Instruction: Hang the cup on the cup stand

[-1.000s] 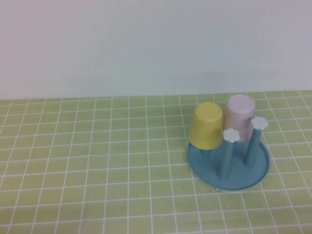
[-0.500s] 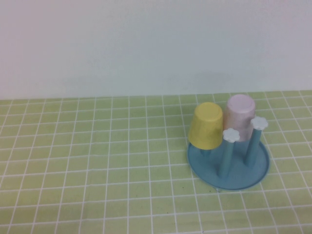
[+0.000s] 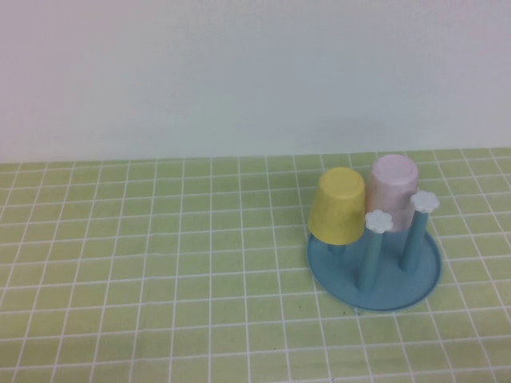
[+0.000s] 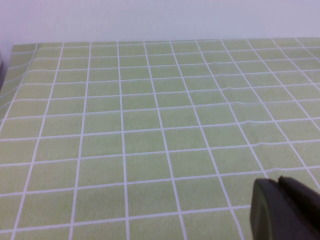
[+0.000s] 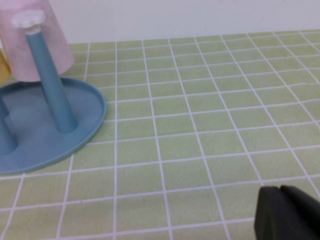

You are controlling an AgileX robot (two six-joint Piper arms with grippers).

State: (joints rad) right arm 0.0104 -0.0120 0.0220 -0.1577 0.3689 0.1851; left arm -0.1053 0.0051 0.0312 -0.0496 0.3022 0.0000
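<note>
The pink cup (image 3: 392,191) sits upside down on one of the far pegs of the blue cup stand (image 3: 375,275), its closed bottom pointing up. In my right wrist view the same cup (image 5: 37,42) hangs behind a blue peg topped with a white flower knob (image 5: 27,19), and the stand's dish-like base (image 5: 75,125) lies flat on the green-checked desk (image 5: 210,115).

A yellow cup (image 3: 338,205) is also inverted on the stand, just beside the pink one on its left and touching or nearly touching it. The two near pegs are bare; their white flower knobs (image 3: 378,221) stand out in front of the cups.

Neither of my arms shows in the high view. My left gripper (image 4: 285,210) appears only as a dark tip at the edge of its wrist view, over bare checked cloth (image 4: 150,125), with my fingers clenched together and grasping nothing. My right gripper (image 5: 287,212) likewise shows as a dark tip low in its own view, fingers clenched and empty, well apart from the stand with open desk between us. A pale wall (image 3: 255,72) runs behind the desk.
</note>
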